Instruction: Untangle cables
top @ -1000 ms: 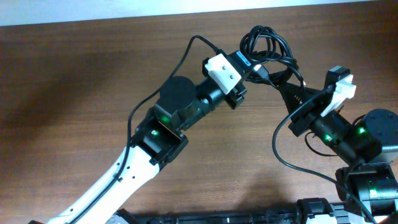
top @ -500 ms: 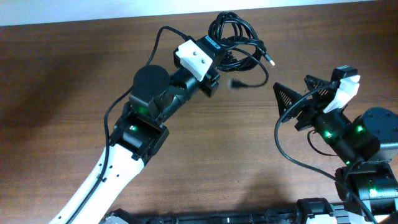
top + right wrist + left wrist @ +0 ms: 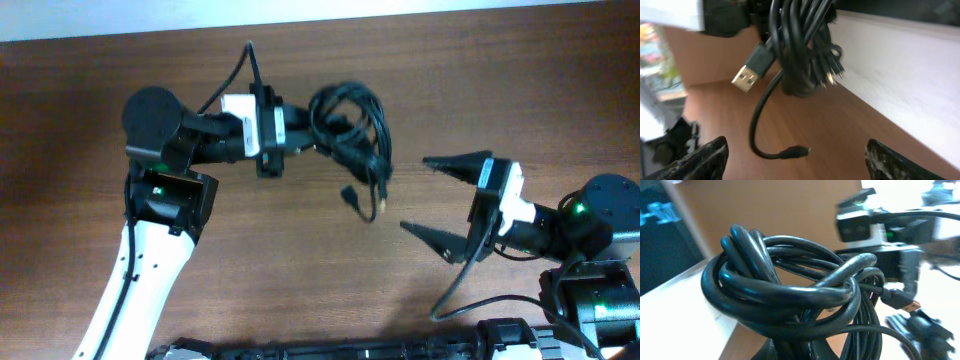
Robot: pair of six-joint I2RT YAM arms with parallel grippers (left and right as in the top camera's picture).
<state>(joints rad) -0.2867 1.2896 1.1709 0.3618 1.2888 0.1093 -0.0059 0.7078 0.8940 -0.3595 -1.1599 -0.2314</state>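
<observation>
White left arm (image 3: 130, 285), green lights (image 3: 577, 209), black-fingered right gripper (image 3: 414, 192)

Bundled cables (image 3: 800, 45) hang over the table (image 3: 840, 125), a USB plug (image 3: 746, 77) dangling.

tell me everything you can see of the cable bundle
The cable bundle is several thin, glossy black cords coiled and knotted together, gripped at one side by the left gripper. Two loose tails hang out of it, one ending in a metal USB plug, one in a small plug.
</observation>
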